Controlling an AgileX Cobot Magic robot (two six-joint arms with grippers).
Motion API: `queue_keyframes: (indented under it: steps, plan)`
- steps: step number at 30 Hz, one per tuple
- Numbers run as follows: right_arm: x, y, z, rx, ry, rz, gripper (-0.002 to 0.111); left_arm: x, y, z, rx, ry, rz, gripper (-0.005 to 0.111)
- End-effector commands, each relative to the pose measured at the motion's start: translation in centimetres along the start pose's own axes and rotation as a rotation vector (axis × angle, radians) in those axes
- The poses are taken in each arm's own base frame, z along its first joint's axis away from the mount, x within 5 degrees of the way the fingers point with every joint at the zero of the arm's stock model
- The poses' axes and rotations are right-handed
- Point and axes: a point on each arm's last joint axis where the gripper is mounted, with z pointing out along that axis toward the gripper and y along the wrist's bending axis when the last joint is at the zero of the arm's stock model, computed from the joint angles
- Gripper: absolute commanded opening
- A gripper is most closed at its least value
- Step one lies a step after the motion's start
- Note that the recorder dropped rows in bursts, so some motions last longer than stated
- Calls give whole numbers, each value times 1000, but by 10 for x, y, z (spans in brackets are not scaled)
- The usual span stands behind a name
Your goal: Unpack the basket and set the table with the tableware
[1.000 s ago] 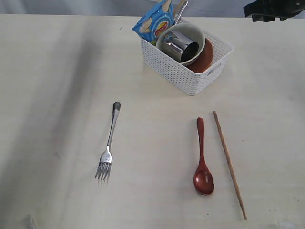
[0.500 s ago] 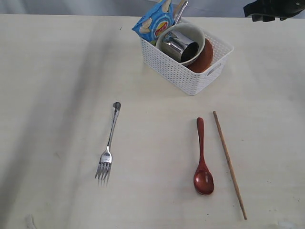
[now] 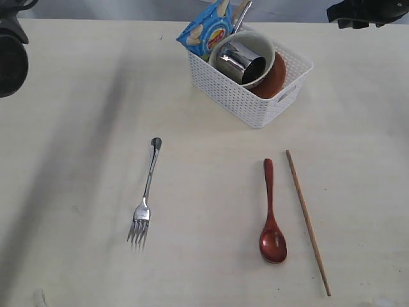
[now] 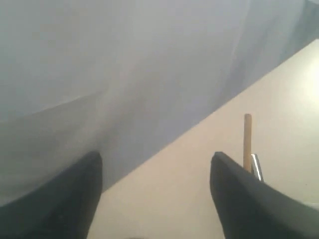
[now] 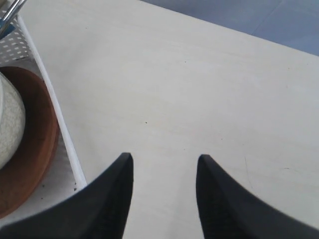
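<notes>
Left gripper (image 4: 157,199): the 2 fingers (image 4: 65,199) stand wide apart with nothing between them. It is raised off the table (image 3: 77,160). In the exterior view only part of the left arm (image 3: 9,51) shows, at the far left corner. A wooden stick (image 4: 247,139) shows beside 1 finger in the left wrist view; which item it is cannot be told.

Right gripper (image 5: 164,199): the jaws are parted with only bare tabletop showing between them. It holds nothing and hangs just beside the basket (image 3: 236,99), on the side where the plate (image 5: 30,149) stands.

Basket: it stands at the far middle of the table. It contains:
- 1 cream bowl (image 3: 265,48), tilted, with 1 steel cup (image 3: 239,61) lying inside it
- 1 brown plate on edge between the bowl and the basket wall
- 1 blue snack packet (image 3: 206,29) and 1 steel handle (image 3: 241,13), both standing above the rim

Items laid out on the table, well apart from the basket:
- 1 fork (image 3: 146,195) at the left, tines towards the near edge
- 1 red-brown spoon (image 3: 271,211) at the right, bowl end towards the near edge
- 1 chopstick (image 3: 307,220) just beside the spoon, not touching it
</notes>
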Motion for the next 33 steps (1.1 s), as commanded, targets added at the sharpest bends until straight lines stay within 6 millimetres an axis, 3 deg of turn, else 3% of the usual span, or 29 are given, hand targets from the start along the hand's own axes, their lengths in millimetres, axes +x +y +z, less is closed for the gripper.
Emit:
queue_keyframes:
  steps: [1,5,10,13,18,22,25,33]
  plan:
    - [0,-2,-1,3,-14,10,40,-6,-2,-2,19,-41,3,59]
    - [0,-2,-1,1,-12,13,40,-5,-2,-2,23,-31,8,58]
    - [1,-1,0,-3,-4,4,40,16,-2,-7,93,188,110,58]
    - [0,-1,0,-1,-8,5,40,18,0,-17,148,248,122,58]
    - [0,-1,0,-1,-8,5,40,3,0,-37,218,225,104,58]
    - [0,-1,0,-1,-8,5,40,-12,-13,-51,337,184,119,61]
    - [0,-1,0,-1,-8,5,40,-12,-20,-47,346,190,129,69]
    - [1,-1,0,-3,-6,5,40,13,-39,-20,293,355,220,69]
